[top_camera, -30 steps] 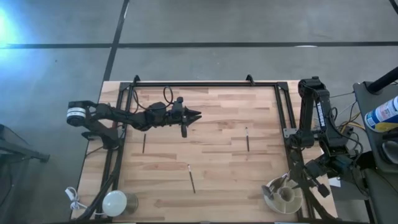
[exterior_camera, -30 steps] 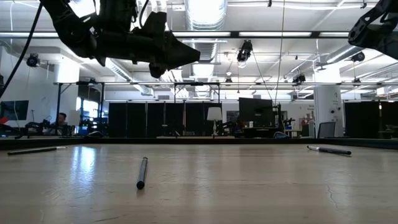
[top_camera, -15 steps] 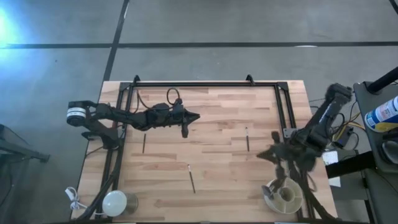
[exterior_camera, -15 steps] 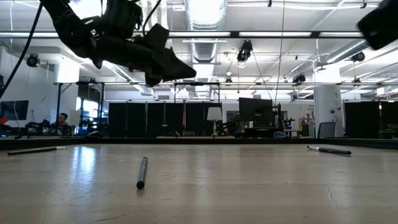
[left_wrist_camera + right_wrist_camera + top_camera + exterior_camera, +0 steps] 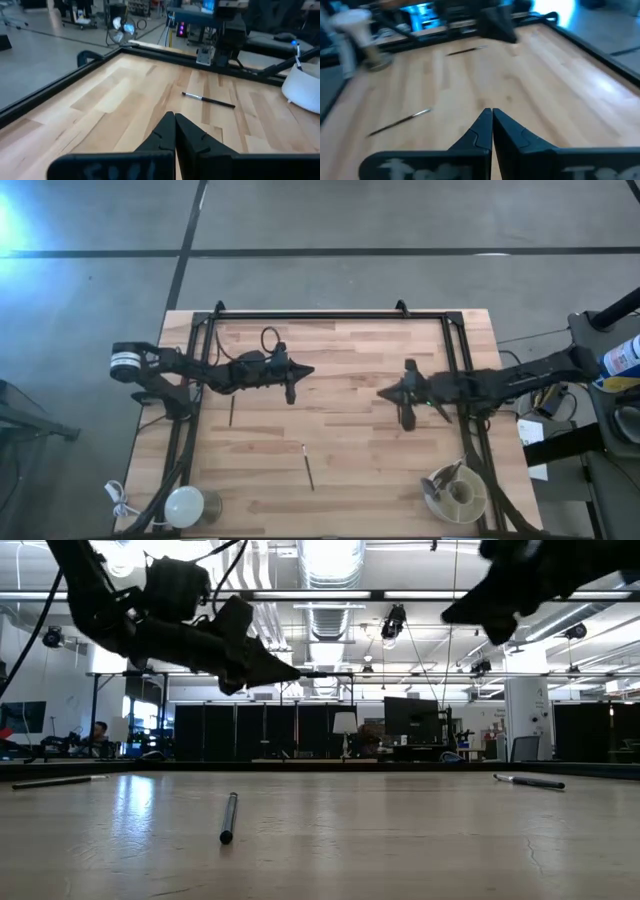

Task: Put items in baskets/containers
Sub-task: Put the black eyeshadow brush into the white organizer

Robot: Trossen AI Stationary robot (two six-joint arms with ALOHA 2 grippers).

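Three thin brushes lie flat on the wooden table: one at the left, one near the middle front, and one by my right gripper, which covers it in the high view. The round beige container stands at the near right corner with several brushes upright in it. My left gripper hovers shut above the table's left middle, holding nothing. My right gripper hovers shut over the right middle, also with nothing in it. Both point at each other.
A white dome with a cord stands at the near left corner. A black frame runs along the table's far, left and right edges. Bare wood lies between the two grippers and toward the near edge.
My left gripper has shut, drawn back slightly toward the table's left edge and sunk a little. My right arm has swung out from beside the container at the near right, reaching toward the table's middle, where its gripper now hangs above the right-hand brush.
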